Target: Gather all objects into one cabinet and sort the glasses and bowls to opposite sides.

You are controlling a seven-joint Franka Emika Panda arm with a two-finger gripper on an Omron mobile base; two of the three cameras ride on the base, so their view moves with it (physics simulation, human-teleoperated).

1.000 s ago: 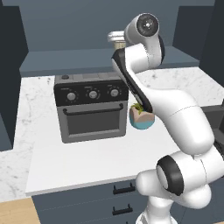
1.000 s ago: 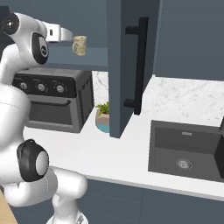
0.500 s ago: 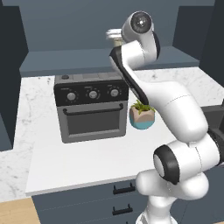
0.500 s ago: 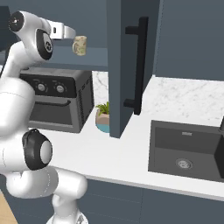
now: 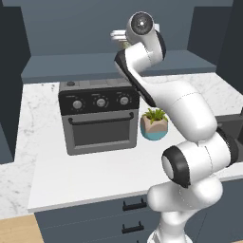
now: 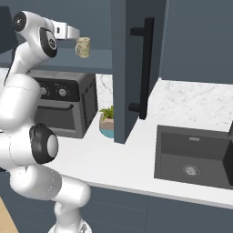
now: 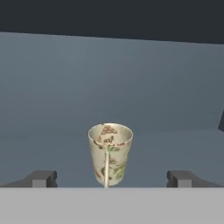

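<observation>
I see pincer (image 7: 109,179) now spread | handled cup (image 7: 110,154) not yet grasped on cabinet shelf (image 7: 52,148) | next grasp cup.

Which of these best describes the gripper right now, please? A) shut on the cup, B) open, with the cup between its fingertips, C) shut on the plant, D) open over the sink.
B: in the hand view the gripper has its fingertips spread wide, well clear of the cup that stands upright between them on the shelf.
</observation>
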